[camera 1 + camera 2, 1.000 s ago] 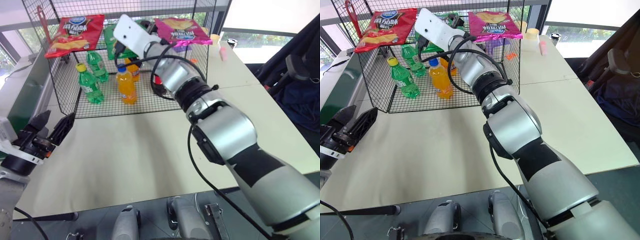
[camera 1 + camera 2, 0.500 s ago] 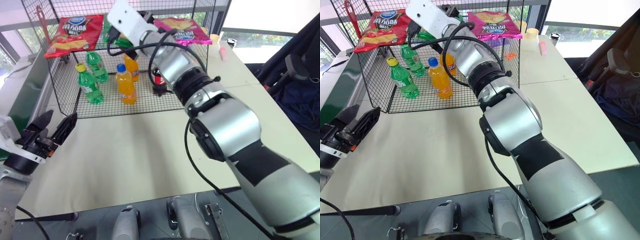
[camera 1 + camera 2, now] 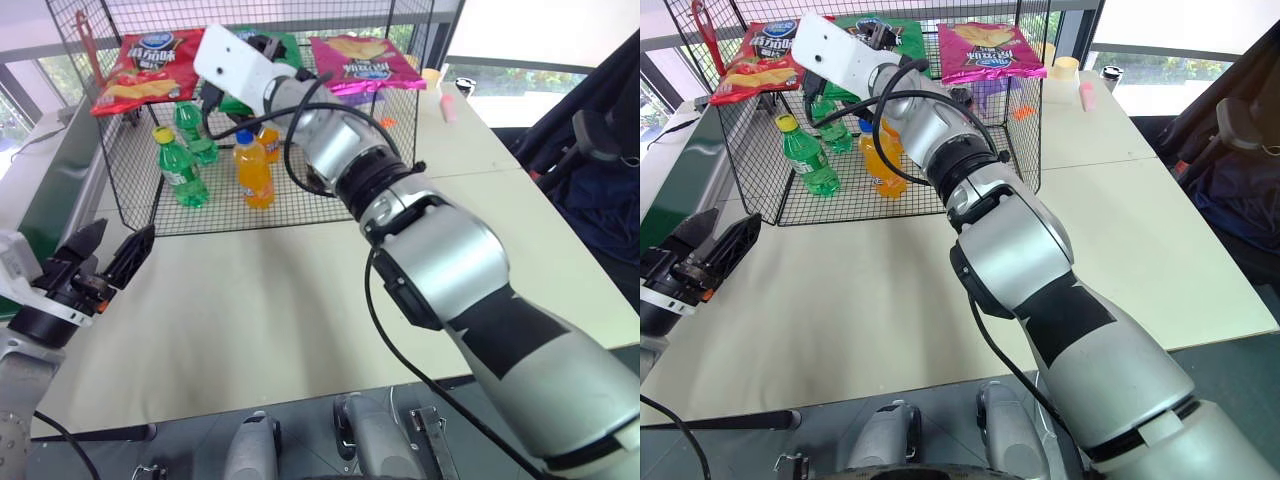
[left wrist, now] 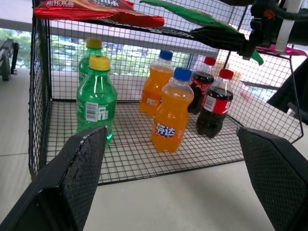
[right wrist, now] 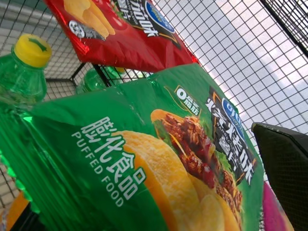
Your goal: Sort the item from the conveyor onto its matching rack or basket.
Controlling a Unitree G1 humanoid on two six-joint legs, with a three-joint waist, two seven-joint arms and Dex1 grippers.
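Green crisp bag (image 3: 902,33) lies on upper wire shelf of black wire cage (image 3: 1030,120), between red crisp bag (image 3: 758,57) and pink crisp bag (image 3: 990,50); placement looks basically done. Right claw (image 3: 262,47) is up at the shelf by the bag; right wrist view shows its fingers spread, nothing pinched. Left claw (image 3: 100,255) hangs spread and empty over the desk (image 3: 260,300). Left to do, by my read: pull right arm clear.

Green crisp bag (image 5: 144,159) printed with yellow crisps, red crisp bag (image 3: 150,68), pink crisp bag (image 3: 360,62), black wire cage (image 3: 130,150).
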